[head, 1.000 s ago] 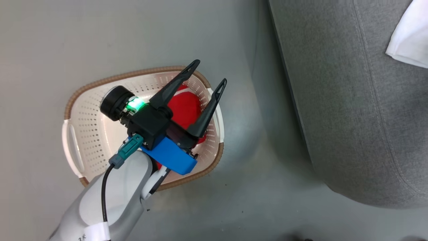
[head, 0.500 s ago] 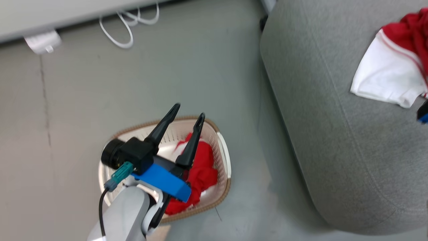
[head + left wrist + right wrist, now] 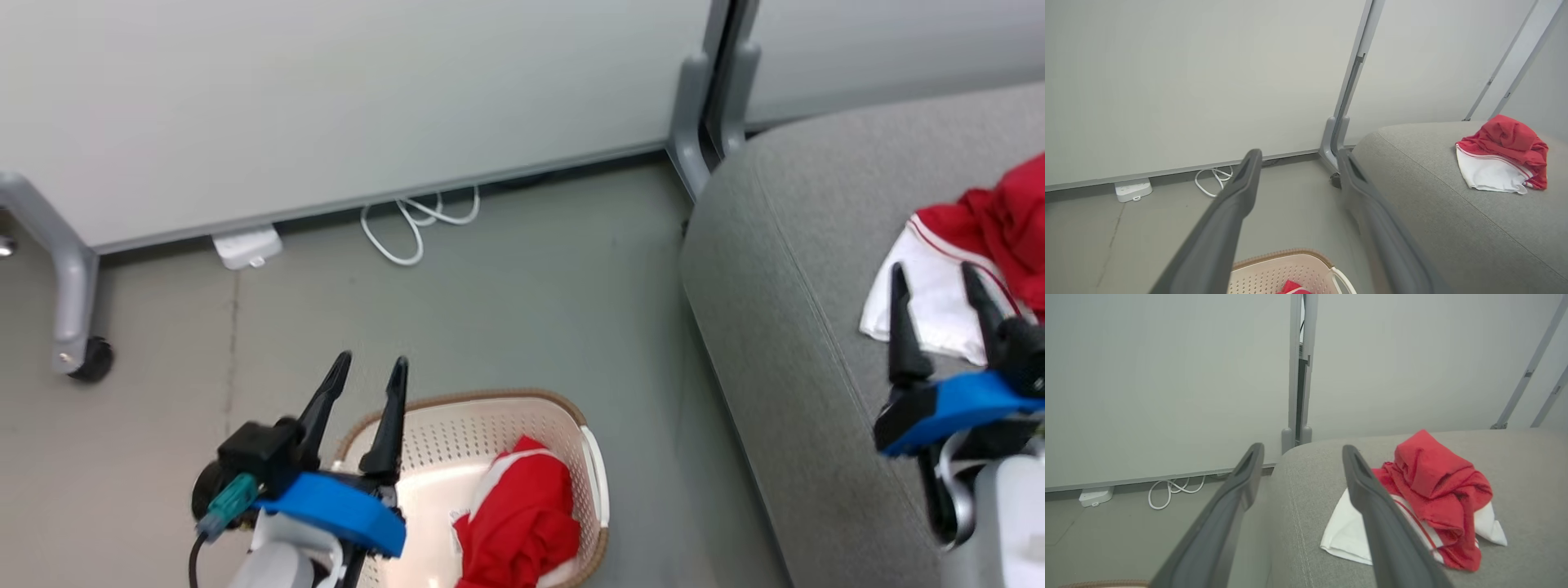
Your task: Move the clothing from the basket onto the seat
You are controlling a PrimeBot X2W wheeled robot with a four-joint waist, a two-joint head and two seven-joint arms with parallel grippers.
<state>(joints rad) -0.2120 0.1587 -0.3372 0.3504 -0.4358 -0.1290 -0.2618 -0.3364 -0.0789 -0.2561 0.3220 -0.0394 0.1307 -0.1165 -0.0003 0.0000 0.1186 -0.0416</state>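
The clothing (image 3: 1004, 220) is split between two places, so the task looks about half done; the seat (image 3: 800, 343), the biggest thing here, fills the 3 o'clock side of the head view, a grey cushion with a seam along its rounded edge; the floor (image 3: 522, 286) spreads from the centre toward 9 o'clock, backed by pale wall panels (image 3: 326, 98) at 12 o'clock; the basket (image 3: 482, 404) stands on the floor at 6 o'clock, near the seat but apart from it.

On the seat, at 3 o'clock, lies the panelled garment (image 3: 1433, 486), red cloth bunched over its white panel; the second garment (image 3: 522, 523) sits crumpled inside the basket, against the wall at its 3 o'clock side.

The right gripper (image 3: 932, 271) hovers over the seat just at 6 o'clock of the panelled garment, jaws spread wide, grasping nothing; the left gripper (image 3: 371, 359) hangs above the basket's 9 o'clock rim, fingers likewise apart and empty.

The step in hand, as I judge it, is the fetch of the second garment; the left gripper is the nearer one; it would need to drop into the basket toward 3 o'clock, pinch a raised fold, lift clear of the rim, then swing over the seat; the light basket might tip or drag if cloth catches.

A white cable (image 3: 416, 224) and a power strip (image 3: 245, 245) lie by the wall at 11 o'clock.
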